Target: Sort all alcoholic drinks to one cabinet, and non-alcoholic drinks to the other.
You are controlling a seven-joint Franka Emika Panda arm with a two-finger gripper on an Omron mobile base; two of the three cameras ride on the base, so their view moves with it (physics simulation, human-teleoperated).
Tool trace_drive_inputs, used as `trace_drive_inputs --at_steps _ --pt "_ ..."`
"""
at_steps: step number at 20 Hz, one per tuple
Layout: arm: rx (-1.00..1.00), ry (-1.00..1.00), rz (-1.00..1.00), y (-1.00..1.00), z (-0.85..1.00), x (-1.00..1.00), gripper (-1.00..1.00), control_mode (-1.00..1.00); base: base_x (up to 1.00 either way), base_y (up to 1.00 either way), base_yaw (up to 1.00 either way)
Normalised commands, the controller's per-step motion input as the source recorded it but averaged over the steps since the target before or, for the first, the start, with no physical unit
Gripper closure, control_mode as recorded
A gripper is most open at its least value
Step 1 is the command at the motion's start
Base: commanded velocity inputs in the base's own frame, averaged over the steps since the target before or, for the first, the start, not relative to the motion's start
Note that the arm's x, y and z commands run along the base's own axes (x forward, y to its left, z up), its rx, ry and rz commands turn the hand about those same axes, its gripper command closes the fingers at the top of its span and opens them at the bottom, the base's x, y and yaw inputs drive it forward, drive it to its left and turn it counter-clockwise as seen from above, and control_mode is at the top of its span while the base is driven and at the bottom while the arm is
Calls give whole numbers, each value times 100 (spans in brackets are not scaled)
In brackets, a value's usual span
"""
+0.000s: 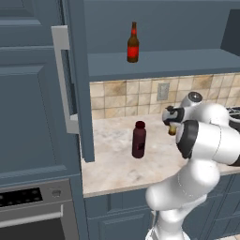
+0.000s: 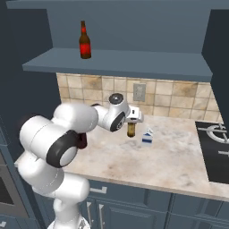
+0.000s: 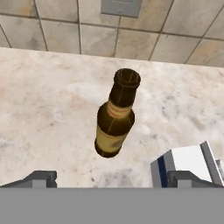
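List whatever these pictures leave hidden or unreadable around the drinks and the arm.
- Tan-label beer bottle: in both base views the arm's wrist covers all but its lower end.
- Its label print: too small and blurred in the hand view.
- Milk carton: cut off by the grey band in the hand view; print too small in the right base view.
- Maroon bottle: mostly behind the arm's elbow in the right base view.
- Red-label beer bottle: label text too small.

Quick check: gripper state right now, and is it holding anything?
Gripper: open, holding nothing; fingers spread above the tan-label beer bottle standing on the counter.
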Motion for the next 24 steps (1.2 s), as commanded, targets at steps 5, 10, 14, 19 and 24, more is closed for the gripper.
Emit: trace_drive_inputs --at_steps 5,10,14,19,24 --pt "0 0 3 -10 -9 20 -100 -100 0 0 0" --pt "0 0 2 -7 -10 20 -100 -100 0 0 0" --pt "0 0 2 -4 -11 25 -100 -100 0 0 0" --pt "0 0 1 -3 -11 16 -100 -100 0 0 0" --pt "0 0 1 -3 -12 3 -100 -100 0 0 0"
